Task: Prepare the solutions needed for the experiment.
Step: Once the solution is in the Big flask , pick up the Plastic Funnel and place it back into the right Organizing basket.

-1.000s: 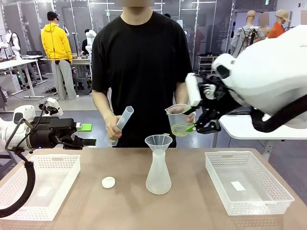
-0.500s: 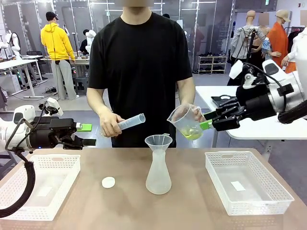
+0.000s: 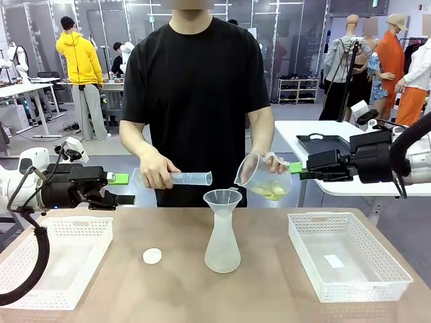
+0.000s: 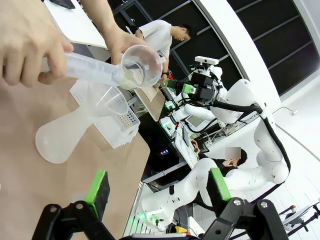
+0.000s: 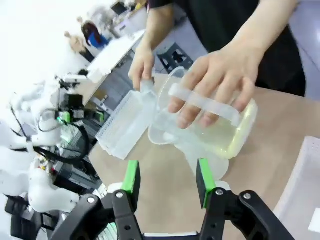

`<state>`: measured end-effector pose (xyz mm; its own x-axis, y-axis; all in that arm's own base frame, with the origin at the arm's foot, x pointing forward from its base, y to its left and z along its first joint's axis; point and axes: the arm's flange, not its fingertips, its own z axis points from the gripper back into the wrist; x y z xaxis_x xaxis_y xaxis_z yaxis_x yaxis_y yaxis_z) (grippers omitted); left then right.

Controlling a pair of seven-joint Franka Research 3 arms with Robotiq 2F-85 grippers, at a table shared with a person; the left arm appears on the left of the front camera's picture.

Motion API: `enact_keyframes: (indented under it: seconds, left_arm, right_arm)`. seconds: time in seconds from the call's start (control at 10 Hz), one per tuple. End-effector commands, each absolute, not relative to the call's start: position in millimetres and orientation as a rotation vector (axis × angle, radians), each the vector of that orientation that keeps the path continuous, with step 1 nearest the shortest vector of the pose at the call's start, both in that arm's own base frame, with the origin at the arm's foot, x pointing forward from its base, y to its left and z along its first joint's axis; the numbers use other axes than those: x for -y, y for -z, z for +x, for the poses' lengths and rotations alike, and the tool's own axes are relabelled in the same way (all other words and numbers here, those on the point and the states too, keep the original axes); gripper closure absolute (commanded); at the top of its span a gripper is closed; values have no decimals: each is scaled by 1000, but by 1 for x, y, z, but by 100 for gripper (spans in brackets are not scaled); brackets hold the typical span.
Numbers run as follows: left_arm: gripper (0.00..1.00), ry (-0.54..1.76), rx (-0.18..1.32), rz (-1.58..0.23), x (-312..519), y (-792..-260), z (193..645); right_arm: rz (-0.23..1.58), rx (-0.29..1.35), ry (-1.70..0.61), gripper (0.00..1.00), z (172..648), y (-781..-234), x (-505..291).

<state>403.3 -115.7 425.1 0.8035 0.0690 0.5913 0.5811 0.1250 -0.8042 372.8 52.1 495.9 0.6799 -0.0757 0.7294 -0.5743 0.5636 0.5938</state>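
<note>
The step in hand looked like measuring out: a person's hand (image 3: 275, 163) held a clear beaker (image 3: 262, 176) by its handle and tipped it toward the mouth of a graduated cylinder (image 3: 190, 178), which the person's other hand (image 3: 156, 173) held nearly level. The solutions (image 3: 272, 192), a shallow pale yellow-green pool, lay in the lowest part of the tilted beaker, and none had visibly reached the cylinder.

The right gripper (image 3: 300, 168) stood just beside the beaker's outer wall, apart from it, its jaws part-spread with nothing between them. In the right wrist view the liquid (image 5: 225, 140) sat straight ahead of that gripper (image 5: 167, 175), just beyond its fingertips and a little to one side. The left gripper (image 3: 124, 189) was spread wide and empty, well apart from the liquid, which lay far ahead of it across the table.

Below and between the two grippers stood a funnel (image 3: 222, 199) seated in a frosted flask (image 3: 222, 249). The next move probably called for the right arm to keep clear of the pour, ready to take the beaker back by its wall, while the measured liquid went down the funnel
</note>
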Motion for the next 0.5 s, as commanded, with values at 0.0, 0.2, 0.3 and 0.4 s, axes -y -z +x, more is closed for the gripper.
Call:
enact_keyframes:
  seconds: [0.0,0.2,0.3,0.4]
  left_arm:
    - [0,395,570,-1438,117,-427,404]
    - [0,395,570,-1438,117,-427,404]
    - [0,395,570,-1438,117,-427,404]
    - [0,395,570,-1438,117,-427,404]
  right_arm:
    - [908,844,-490,43,367,-505,-59]
    - [908,844,-490,43,367,-505,-59]
    - [919,812,-433,42,368,-503,-59]
    - [940,708,-378,42,371,-503,-60]
